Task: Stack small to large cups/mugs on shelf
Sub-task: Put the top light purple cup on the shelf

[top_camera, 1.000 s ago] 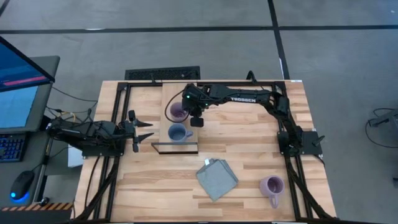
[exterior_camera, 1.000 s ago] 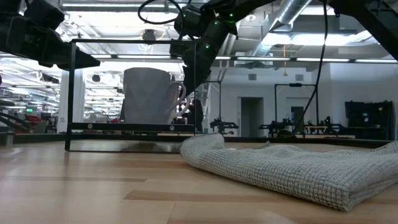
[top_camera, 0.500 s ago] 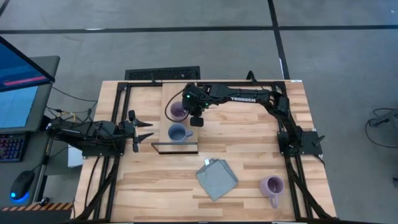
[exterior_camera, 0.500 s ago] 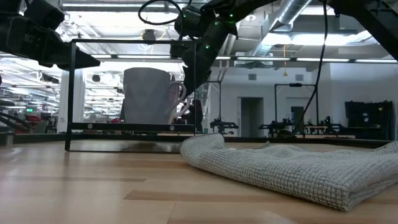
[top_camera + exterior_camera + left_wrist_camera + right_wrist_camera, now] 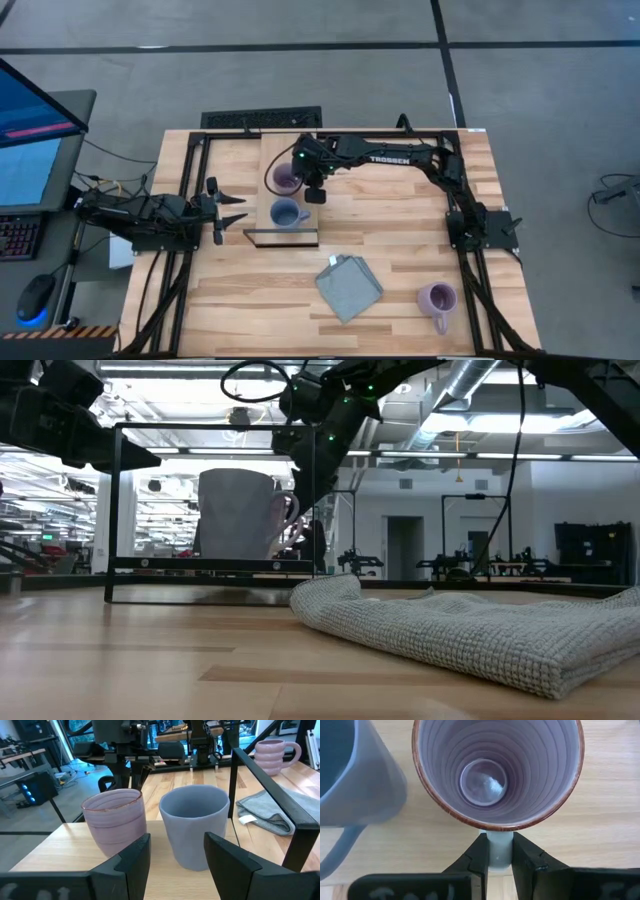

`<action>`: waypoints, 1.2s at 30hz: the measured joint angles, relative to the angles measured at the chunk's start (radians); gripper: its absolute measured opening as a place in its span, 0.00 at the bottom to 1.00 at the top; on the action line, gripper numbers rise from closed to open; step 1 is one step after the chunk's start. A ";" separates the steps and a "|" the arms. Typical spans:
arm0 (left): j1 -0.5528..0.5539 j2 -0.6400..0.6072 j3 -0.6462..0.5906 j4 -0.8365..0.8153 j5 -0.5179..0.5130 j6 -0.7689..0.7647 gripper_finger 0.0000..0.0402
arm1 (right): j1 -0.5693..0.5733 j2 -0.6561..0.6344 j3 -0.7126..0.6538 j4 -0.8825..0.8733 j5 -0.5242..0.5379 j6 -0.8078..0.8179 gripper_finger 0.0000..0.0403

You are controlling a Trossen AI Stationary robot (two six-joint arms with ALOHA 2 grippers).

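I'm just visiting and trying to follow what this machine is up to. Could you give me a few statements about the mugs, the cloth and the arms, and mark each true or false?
1. The right gripper has its jaws closed on the handle of a purple mug. True.
2. The blue mug sits inside that purple mug. False: the two stand side by side on the shelf.
3. A second purple mug stands on the tabletop, off the shelf. True.
4. The grey cloth is draped over the blue mug. False: it lies flat on the tabletop, apart from every mug.
5. The left gripper is holding the blue mug. False: its jaws are open and empty, beside the shelf.
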 joint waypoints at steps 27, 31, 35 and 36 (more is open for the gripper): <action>0.000 0.000 0.000 -0.016 0.000 -0.001 0.44 | 0.000 0.003 0.000 0.016 -0.005 -0.004 0.23; 0.000 0.000 0.000 -0.016 0.000 -0.001 0.44 | 0.000 0.004 0.000 0.023 -0.005 -0.003 0.24; 0.000 0.000 0.000 -0.016 0.000 -0.001 0.44 | 0.000 0.004 0.000 0.024 -0.004 -0.003 0.24; 0.000 0.000 0.000 -0.016 0.000 -0.001 0.44 | 0.000 0.004 0.000 0.024 -0.003 -0.003 0.24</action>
